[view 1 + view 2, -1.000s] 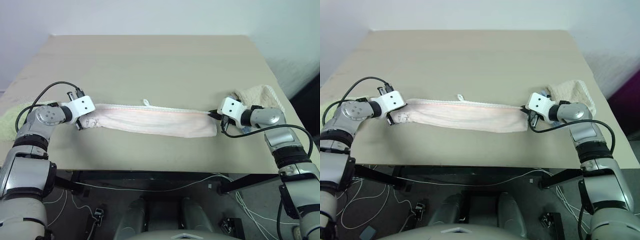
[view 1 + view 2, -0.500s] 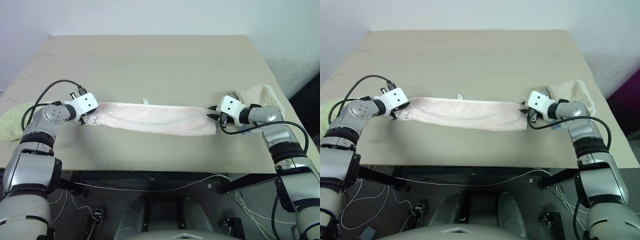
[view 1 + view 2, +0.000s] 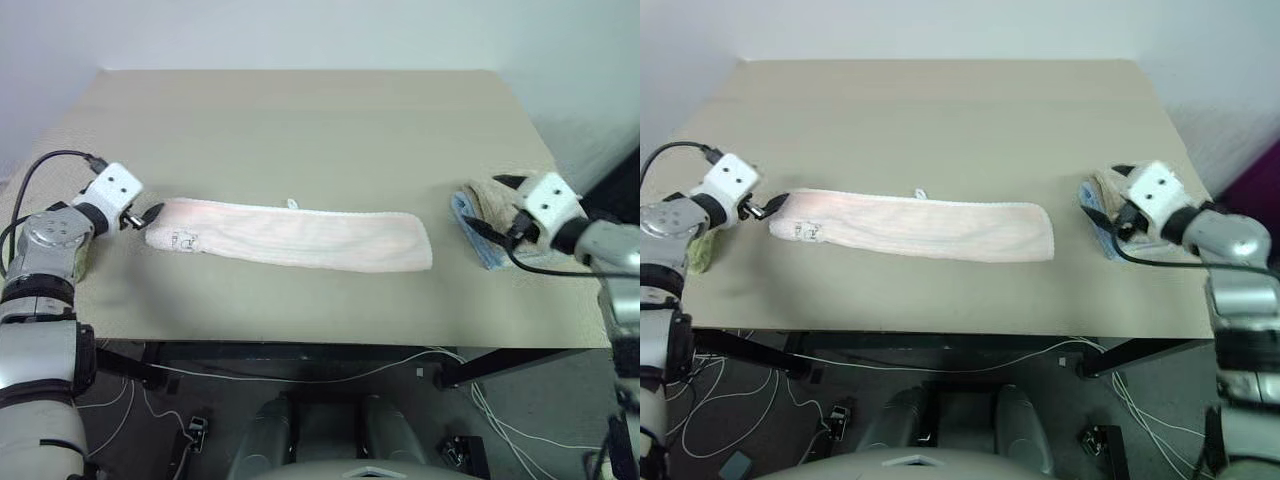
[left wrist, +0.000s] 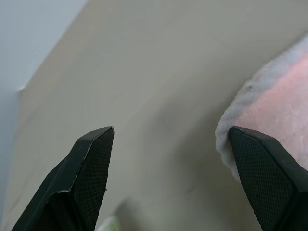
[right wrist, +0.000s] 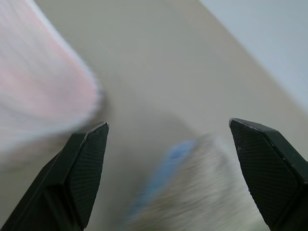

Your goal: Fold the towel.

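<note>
The towel (image 3: pixel 290 235) is pale pink with a white hem, folded into a long narrow strip across the table (image 3: pixel 300 120). It lies flat, with nothing holding it. My left gripper (image 3: pixel 143 215) stands open just off the strip's left end, whose edge (image 4: pixel 269 96) shows beside one finger (image 4: pixel 91 163) in the left wrist view. My right gripper (image 3: pixel 490 205) is open too, well clear of the strip's right end (image 5: pixel 43 96), hovering over another cloth. Both sets of jaws are empty.
A folded beige cloth with a blue edge (image 3: pixel 1098 200) lies at the table's right side under my right gripper, also seen as the beige cloth (image 5: pixel 202 192). A green cloth (image 3: pixel 702 252) sits at the left edge. Bare tabletop stretches behind the towel.
Both grippers opened and let go of the towel's ends, then drew outward and up, the left to the left, the right to the right. The towel settled flat on the table.
</note>
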You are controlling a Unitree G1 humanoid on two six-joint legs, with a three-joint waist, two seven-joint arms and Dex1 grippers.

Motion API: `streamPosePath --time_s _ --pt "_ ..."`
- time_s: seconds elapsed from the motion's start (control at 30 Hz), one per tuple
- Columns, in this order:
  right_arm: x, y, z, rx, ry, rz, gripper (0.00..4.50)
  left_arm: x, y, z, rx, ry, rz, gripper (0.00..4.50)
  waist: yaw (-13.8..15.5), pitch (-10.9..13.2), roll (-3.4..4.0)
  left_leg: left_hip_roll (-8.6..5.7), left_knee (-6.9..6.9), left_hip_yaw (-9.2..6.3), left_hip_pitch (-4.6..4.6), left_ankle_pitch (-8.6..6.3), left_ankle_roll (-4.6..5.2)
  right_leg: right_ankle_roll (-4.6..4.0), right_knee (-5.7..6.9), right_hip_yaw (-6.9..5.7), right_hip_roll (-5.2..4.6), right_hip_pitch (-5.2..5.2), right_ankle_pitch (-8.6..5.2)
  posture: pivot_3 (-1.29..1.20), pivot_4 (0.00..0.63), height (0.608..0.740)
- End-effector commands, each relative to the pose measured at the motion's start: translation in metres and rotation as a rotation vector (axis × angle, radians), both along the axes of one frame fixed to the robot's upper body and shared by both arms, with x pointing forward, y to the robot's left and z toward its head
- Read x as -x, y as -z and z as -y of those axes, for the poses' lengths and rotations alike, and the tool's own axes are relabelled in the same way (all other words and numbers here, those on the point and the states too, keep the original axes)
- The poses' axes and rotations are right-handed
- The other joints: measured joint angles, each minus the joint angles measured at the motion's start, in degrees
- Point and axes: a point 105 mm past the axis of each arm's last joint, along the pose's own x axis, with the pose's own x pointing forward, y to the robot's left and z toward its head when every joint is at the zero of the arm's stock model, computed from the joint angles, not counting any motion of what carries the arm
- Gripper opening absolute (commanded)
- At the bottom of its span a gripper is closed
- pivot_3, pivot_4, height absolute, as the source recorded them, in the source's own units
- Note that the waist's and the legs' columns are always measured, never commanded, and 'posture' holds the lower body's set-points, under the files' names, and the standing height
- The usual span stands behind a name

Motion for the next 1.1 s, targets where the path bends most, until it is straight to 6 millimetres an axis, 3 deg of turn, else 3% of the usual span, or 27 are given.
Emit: streamPosePath --time_s 0.03,0.17,0.3,0.47,0.67,0.8,0.97,1.1 --pt "0.023 -0.009 -0.026 -0.343 -0.002 -0.110 4.37 0.002 -0.030 0.006 0.089 0.056 0.140 3.96 0.0 0.0 0.00 0.00 0.00 -0.01 0.00 0.00 0.00 0.00 0.03 0.00 -0.02 0.01 0.00 0.00 0.150 0.740" --pt "0.036 0.003 -0.043 -0.703 0.039 -0.308 4.37 0.006 -0.028 0.033 0.118 0.208 0.134 3.96 0.2 0.0 0.00 -0.01 0.01 -0.01 0.00 0.00 0.00 -0.01 0.02 0.01 -0.08 0.02 0.00 0.00 0.150 0.740" --pt "0.039 0.011 -0.050 -0.824 0.097 -0.397 4.37 0.007 -0.014 0.047 0.082 0.263 0.067 3.96 0.2 0.0 0.00 -0.01 -0.01 -0.01 0.01 0.00 0.00 -0.01 0.00 0.02 -0.08 0.01 0.00 0.00 0.150 0.740" --pt "0.039 0.009 -0.052 -0.969 0.125 -0.432 4.37 0.004 0.003 0.038 -0.027 0.197 0.011 3.96 0.1 0.0 -0.01 -0.02 -0.02 0.01 0.01 0.00 0.00 -0.01 0.01 0.02 -0.05 0.00 0.00 0.00 0.150 0.740" --pt "0.048 0.019 -0.062 -1.133 0.126 -0.556 4.37 0.000 -0.016 0.038 0.020 0.185 0.100 3.96 0.0 0.0 -0.04 0.00 -0.03 0.01 0.01 0.00 0.00 -0.01 0.02 0.02 -0.03 -0.01 0.00 0.00 0.150 0.740" --pt "0.061 0.044 -0.068 -1.304 0.192 -0.685 4.37 0.002 -0.037 0.064 0.282 0.336 0.147 3.96 0.3 -0.1 -0.10 -0.01 -0.02 -0.01 0.00 0.00 0.01 0.00 -0.05 -0.01 -0.07 0.05 0.00 0.00 0.150 0.740" --pt "0.067 0.060 -0.067 -1.373 0.290 -0.742 4.37 0.028 -0.024 0.102 0.369 0.598 0.009 3.96 -0.6 -0.1 -0.05 0.02 -0.08 0.01 0.05 -0.01 0.01 0.00 -0.08 0.05 -0.05 0.06 0.00 0.00 0.150 0.740" --pt "0.059 0.066 -0.073 -1.371 0.315 -0.773 4.37 0.043 -0.012 0.123 0.381 0.699 -0.095 3.96 -1.6 -0.1 -0.05 0.10 -0.13 0.00 0.08 0.00 0.01 -0.01 -0.06 0.08 0.02 0.04 0.00 0.00 0.150 0.740"
